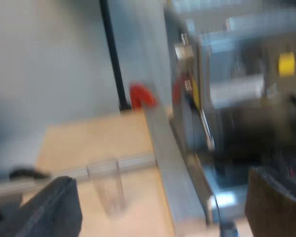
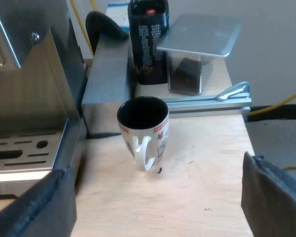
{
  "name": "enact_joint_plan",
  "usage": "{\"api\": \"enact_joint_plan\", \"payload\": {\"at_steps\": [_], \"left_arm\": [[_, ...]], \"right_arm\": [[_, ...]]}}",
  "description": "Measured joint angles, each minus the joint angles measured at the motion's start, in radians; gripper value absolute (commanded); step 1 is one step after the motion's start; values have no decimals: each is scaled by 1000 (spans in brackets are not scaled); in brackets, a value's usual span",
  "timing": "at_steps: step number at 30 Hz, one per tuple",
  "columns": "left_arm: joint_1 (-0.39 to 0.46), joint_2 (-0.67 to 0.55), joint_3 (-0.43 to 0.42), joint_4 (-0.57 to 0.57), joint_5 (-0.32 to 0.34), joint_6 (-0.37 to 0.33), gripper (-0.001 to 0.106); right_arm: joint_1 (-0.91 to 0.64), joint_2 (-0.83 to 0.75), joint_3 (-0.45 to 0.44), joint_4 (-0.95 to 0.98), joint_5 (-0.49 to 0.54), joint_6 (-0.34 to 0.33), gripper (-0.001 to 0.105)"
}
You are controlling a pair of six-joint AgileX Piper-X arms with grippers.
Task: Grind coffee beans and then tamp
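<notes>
Left fingers (image 1: 54, 210): spread wide over the worktop (image 1: 89, 143), and I see nothing pinched between them.
Measuring glass (image 1: 108, 190): upright on the wooden worktop, in the gap between my left fingers. It is nearer one finger than the other and touches neither.
Espresso machine (image 1: 227, 98): farther off beyond the glass, well apart from my left fingers, with its metal front facing them. A red tip (image 1: 140, 94) shows near that front, and I cannot tell what it belongs to.
Right fingers (image 2: 39, 207): spread, gripping nothing.
Mug (image 2: 143, 131): upright on the worktop, ahead of my right fingers and in line with their gap. It is dark inside, its handle is turned toward me, and it is apart from both fingers.
Drip tray (image 2: 24, 148): at the machine's base, near the mug.
Black canister (image 2: 148, 39): far behind the mug, next to a grey flat-topped stand (image 2: 202, 34).
</notes>
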Motion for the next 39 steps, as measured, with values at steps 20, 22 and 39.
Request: {"api": "enact_joint_plan", "payload": {"at_steps": [20, 22, 39], "left_arm": [[0, 2, 243, -156, -56, -39, 71], [0, 2, 287, -167, -56, -44, 71], [0, 2, 402, -181, -12, -37, 71]], "right_arm": [[0, 0, 141, -108, 3, 8, 71], [0, 0, 167, -108, 3, 8, 71], [0, 0, 253, -117, 3, 8, 71]]}}
